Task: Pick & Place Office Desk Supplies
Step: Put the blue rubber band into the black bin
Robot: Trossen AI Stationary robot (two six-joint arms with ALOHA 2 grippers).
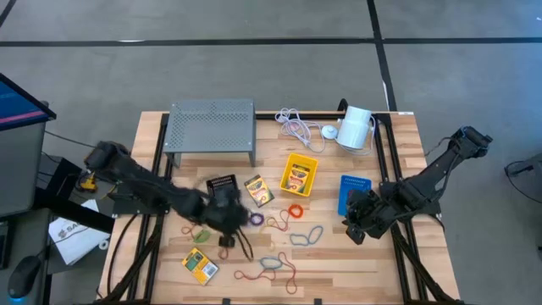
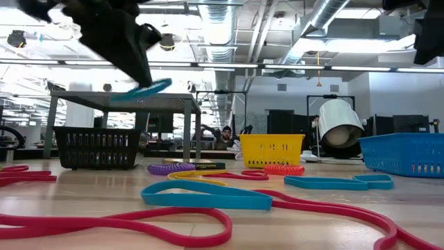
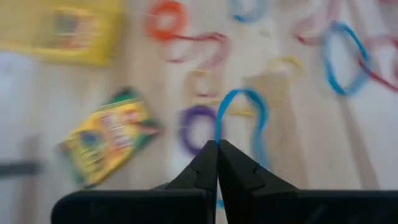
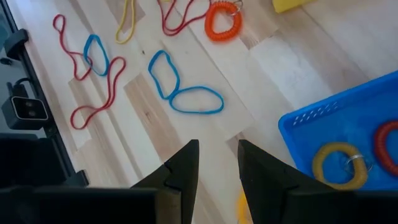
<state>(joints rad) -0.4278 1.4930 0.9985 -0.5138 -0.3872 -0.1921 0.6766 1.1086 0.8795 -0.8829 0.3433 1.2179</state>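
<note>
The left gripper (image 3: 217,146) has its fingers pinched tight on a blue band (image 3: 249,118). From above, the arm hides that band. The low view shows it lifted off the worktop (image 1: 398,263), hanging from the gripper at the upper left. The right gripper (image 4: 217,152), fingers a little apart and holding something small, hangs by the blue bin (image 4: 339,134) near the right edge. Only its wrist view shows a yellow ring (image 4: 339,163) inside the bin.
</note>
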